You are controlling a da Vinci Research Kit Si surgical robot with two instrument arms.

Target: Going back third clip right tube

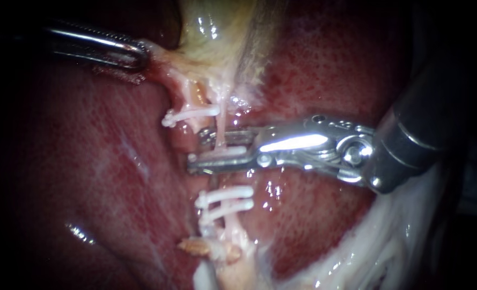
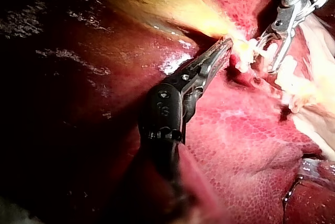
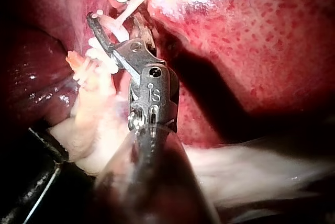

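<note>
Four clips show on the tubes, and the one that matters, the third clip (image 1: 222, 154) on the right tube (image 1: 222, 126), sits between the two arms of my right instrument (image 1: 198, 149). That claw is parted, with a clear gap under its upper arm. The clip lies along the lower arm and is, as far as I can tell, not pinched from both sides. The thin tube runs up and down through the gap, and the clip crosses it lengthwise in line with the claw, whose shaft leads off to the right. I judge the way out is straight back along that shaft, so the arms slide off the clip's ends rather than drag it or the tube sideways. Two more clips (image 1: 227, 194) sit just below the lower arm, and another clip (image 1: 192, 114) lies above, so there is little room to drift either way. My left instrument (image 1: 139, 53) is well apart, its claw closed on the edge of the gallbladder (image 1: 211, 32), holding it up off the liver (image 1: 88, 161).
</note>
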